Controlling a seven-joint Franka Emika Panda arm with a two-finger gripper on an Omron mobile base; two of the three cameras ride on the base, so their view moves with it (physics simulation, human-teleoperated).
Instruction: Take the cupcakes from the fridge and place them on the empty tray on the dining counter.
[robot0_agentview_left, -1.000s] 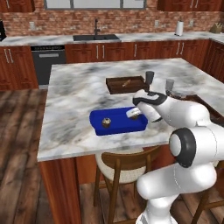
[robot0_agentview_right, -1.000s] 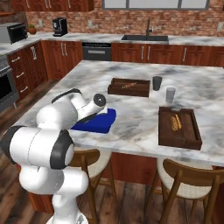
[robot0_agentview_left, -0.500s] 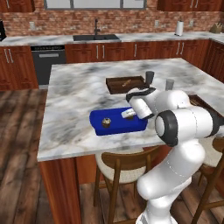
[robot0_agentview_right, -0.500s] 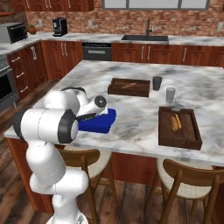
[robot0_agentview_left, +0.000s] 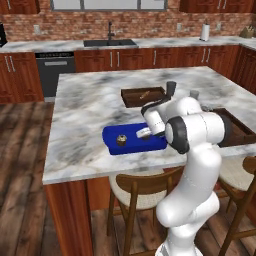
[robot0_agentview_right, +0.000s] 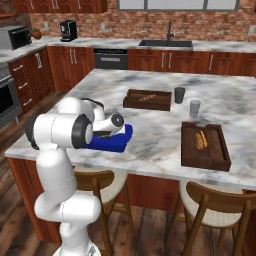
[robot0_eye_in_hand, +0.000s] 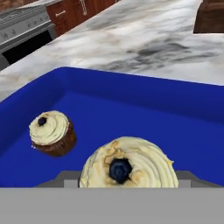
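Now 2nd cupcake (robot0_eye_in_hand: 129, 164) is being lowered into blue tray (robot0_eye_in_hand: 183, 127) beside 1st cupcake (robot0_eye_in_hand: 51, 132), pinched by fingers; release needed next, prob. then lift.

This is a home kitchen, rendered rather than filmed. A red brick wall (robot0_agentview_left: 125, 25) runs behind a long run of reddish-brown wooden cabinets (robot0_agentview_right: 165, 62) with a sink and tall faucet (robot0_agentview_left: 110, 35) set into the marble worktop. A dishwasher (robot0_agentview_left: 56, 72) sits under it, and what looks like a coffee maker (robot0_agentview_right: 68, 30) and a microwave (robot0_agentview_right: 15, 37) stand further along. A marble island tabletop (robot0_agentview_left: 85, 110) with wooden stools (robot0_agentview_right: 210, 210) fills the middle, over a dark plank floor (robot0_agentview_left: 20, 165).
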